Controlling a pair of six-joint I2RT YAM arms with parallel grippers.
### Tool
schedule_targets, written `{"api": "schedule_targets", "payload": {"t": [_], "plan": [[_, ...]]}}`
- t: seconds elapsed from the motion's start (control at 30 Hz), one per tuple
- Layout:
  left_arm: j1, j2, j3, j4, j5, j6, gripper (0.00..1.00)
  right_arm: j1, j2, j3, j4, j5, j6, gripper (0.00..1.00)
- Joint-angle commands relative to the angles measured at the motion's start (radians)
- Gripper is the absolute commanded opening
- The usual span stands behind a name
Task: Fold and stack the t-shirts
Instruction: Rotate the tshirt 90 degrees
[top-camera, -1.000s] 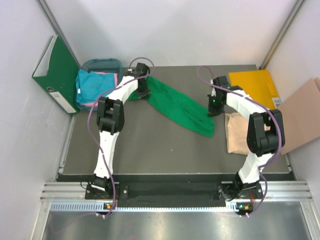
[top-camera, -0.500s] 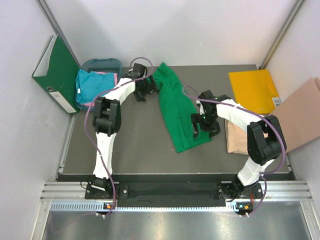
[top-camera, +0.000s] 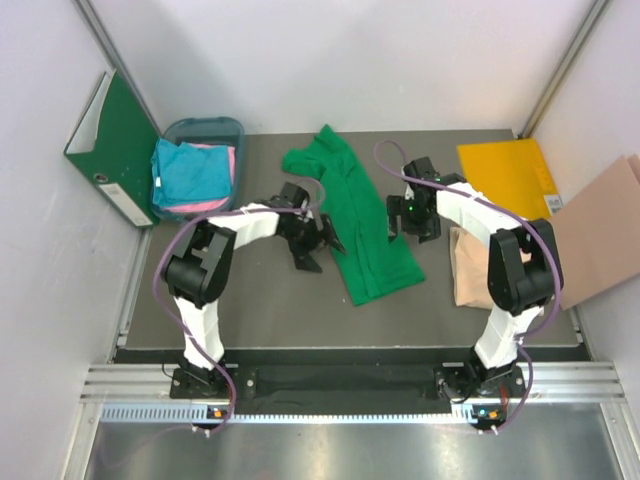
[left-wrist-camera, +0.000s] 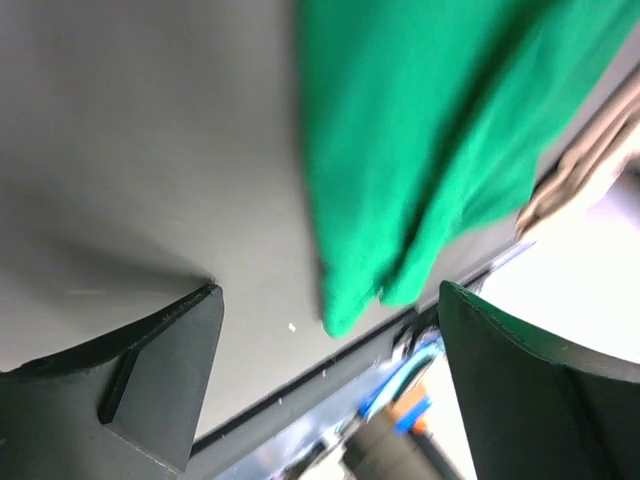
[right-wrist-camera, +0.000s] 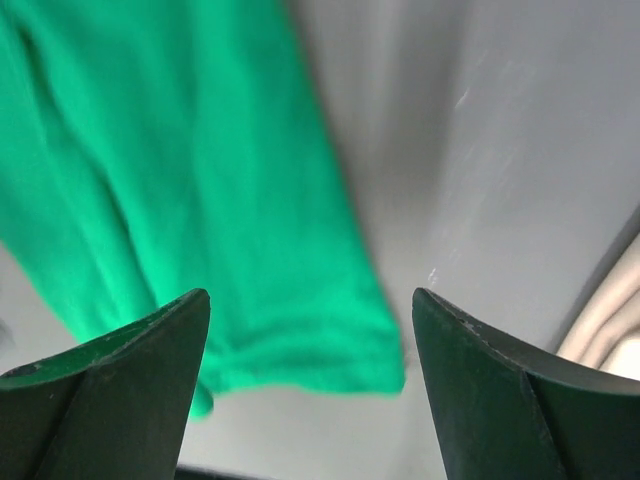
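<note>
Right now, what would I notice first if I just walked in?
The bright green shirt, lying long and rumpled mid-table. The left gripper and right gripper sit on either side of it, both open and empty. Far left, a tub holds a blue shirt and a pink shirt.

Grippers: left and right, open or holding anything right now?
Left gripper: open, holding nothing.
Right gripper: open, holding nothing, above the green t-shirt.

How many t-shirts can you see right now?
4: green t-shirt mid-table, beige t-shirt on the right, teal t-shirt in the bin far left, pink t-shirt beneath it. Others could be hidden there.
</note>
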Motion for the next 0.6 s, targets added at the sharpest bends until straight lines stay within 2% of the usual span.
{"api": "schedule_targets", "payload": {"t": [0.0, 0.07, 0.13, 0.17, 0.2, 0.23, 0.4, 0.57], "plan": [[-0.075, 0.044, -0.036, -0.006, 0.025, -0.010, 0.90, -0.053, 0.031, 0.108, 0.084, 0.008, 0.033, 0.82], [-0.101, 0.062, -0.043, -0.026, 0.042, -0.015, 0.86, -0.081, 0.044, 0.145, 0.084, 0.003, 0.046, 0.82], [-0.126, 0.079, -0.051, -0.040, 0.070, -0.009, 0.65, -0.107, 0.047, 0.170, 0.086, -0.001, 0.053, 0.82], [-0.131, 0.087, -0.057, -0.040, 0.083, 0.002, 0.46, -0.114, 0.045, 0.176, 0.089, -0.006, 0.056, 0.82], [-0.137, 0.096, -0.059, -0.055, 0.099, 0.013, 0.14, -0.121, 0.044, 0.181, 0.090, -0.009, 0.058, 0.82], [-0.137, 0.113, -0.056, -0.078, 0.107, 0.025, 0.00, -0.127, 0.042, 0.184, 0.095, -0.010, 0.058, 0.82], [-0.126, 0.088, -0.068, -0.213, 0.042, 0.134, 0.00, -0.128, 0.032, 0.156, 0.101, -0.033, 0.059, 0.81], [-0.083, -0.019, -0.131, -0.354, -0.043, 0.218, 0.00, -0.127, 0.010, 0.099, 0.147, -0.061, 0.076, 0.81]]}}
